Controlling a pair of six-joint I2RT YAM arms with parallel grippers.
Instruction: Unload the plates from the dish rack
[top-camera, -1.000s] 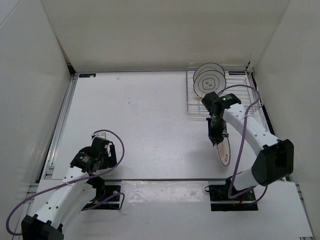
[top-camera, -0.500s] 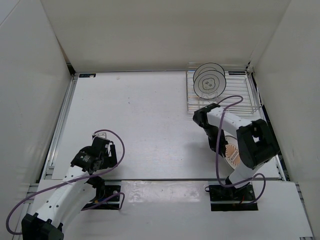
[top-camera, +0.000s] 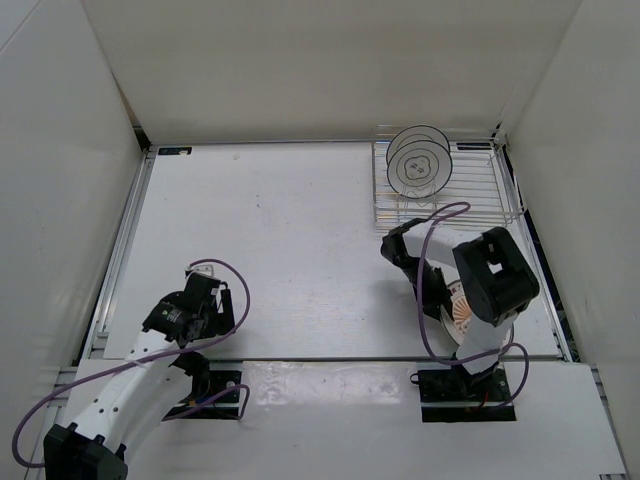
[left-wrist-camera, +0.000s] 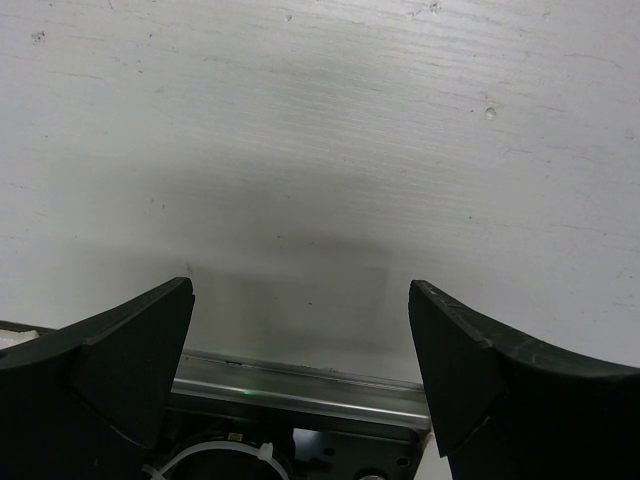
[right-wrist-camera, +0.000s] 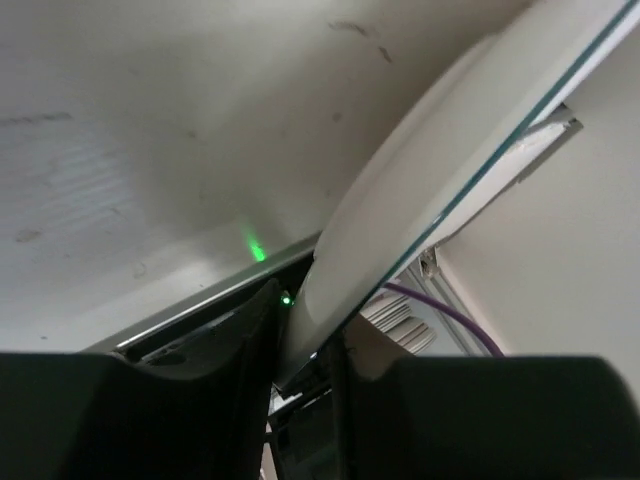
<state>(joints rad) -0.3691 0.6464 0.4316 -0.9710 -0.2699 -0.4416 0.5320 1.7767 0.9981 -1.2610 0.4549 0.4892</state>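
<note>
Jaws on the right gripper (right-wrist-camera: 310, 345) stand narrow, with the rim of the orange sunburst plate (right-wrist-camera: 420, 170) slotted between them. In my right wrist feed the plate runs up and away at a slant. A thin dark gap shows on one side of the rim, so I cannot tell whether the jaws pinch it or only flank it.

From the overhead feed I see that plate on the near side of the dish rack (top-camera: 480, 190), out of it and low over the surface (top-camera: 290, 230). Part of its orange face peeks from under the folded right arm (top-camera: 490, 280). It does not lie flat there but is tilted, though the arm covers most of it.

Inside the dish rack, at its left end, the two ringed plates (top-camera: 418, 168) stand upright on edge, one close behind the other, their faces turned toward the arms.

Well apart from the dish rack, across the surface near the opposite near corner, my left gripper (left-wrist-camera: 300, 290) hangs low with its jaws spread wide and nothing between them. Under it I see only bare surface and a metal rail (left-wrist-camera: 300, 385) along the edge.
</note>
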